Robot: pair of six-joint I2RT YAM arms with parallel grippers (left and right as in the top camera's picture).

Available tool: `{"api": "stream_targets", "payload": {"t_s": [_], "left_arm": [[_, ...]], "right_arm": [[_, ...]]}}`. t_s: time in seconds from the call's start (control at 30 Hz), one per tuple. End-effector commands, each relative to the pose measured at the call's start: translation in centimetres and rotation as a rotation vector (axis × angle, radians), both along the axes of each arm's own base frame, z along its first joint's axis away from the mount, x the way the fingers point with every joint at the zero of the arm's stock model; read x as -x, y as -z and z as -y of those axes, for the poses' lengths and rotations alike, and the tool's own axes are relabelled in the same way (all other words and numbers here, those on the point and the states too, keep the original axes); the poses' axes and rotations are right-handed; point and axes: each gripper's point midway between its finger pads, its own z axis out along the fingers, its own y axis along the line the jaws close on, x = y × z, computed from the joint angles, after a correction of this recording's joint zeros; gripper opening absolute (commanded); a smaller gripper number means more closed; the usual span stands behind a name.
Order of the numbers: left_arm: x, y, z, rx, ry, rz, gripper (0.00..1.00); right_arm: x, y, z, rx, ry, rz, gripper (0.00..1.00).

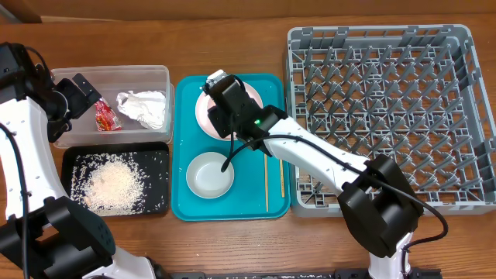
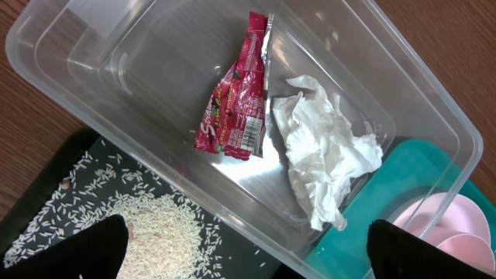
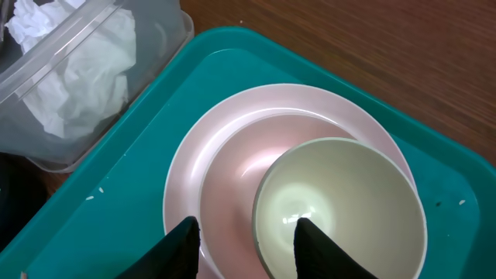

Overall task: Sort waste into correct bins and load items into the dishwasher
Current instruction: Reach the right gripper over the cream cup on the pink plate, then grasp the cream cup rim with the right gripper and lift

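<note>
While the right gripper (image 3: 248, 236) hangs spread above the bowl (image 3: 341, 209) on the plate (image 3: 225, 155), one finger seems to sit inside the rim and one outside; contact is unclear. Plate, a second bowl (image 1: 210, 173) and chopsticks (image 1: 267, 182) lie on the teal tray (image 3: 256, 54). The left gripper (image 2: 248, 248), fingers wide apart, hovers over the tub (image 2: 434, 108) holding the wrapper (image 2: 236, 101) and napkin (image 2: 325, 155). Rice (image 1: 112, 184) lies in the black tray (image 1: 70, 159); the rack (image 1: 387, 108) stands at right.
</note>
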Motion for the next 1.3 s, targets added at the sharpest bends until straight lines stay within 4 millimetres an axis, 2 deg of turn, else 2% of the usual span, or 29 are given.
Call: {"api": "stream_targets", "payload": {"t_s": [0.0, 0.23, 0.5, 0.97, 1.17, 1.27], "left_arm": [[0.3, -1.1, 0.0, -0.033, 0.016, 0.019, 1.00], [0.3, -1.1, 0.0, -0.033, 0.016, 0.019, 1.00], [0.3, -1.1, 0.0, -0.033, 0.016, 0.019, 1.00], [0.3, -1.1, 0.0, -0.033, 0.016, 0.019, 1.00], [0.3, -1.1, 0.0, -0.033, 0.016, 0.019, 1.00], [0.3, -1.1, 0.0, -0.033, 0.016, 0.019, 1.00]], "right_arm": [[-0.1, 1.5, 0.4, 0.020, 0.010, -0.007, 0.41], [-0.3, 1.4, 0.2, 0.011, 0.010, 0.003, 0.40], [-1.0, 3.6, 0.8, 0.033, 0.028, -0.021, 0.40], [-1.5, 3.1, 0.5, 0.014, 0.029, -0.001, 0.41], [-1.5, 3.0, 0.5, 0.014, 0.029, 0.000, 0.14], [-1.5, 2.3, 0.5, 0.003, 0.029, 0.011, 0.08]]}}
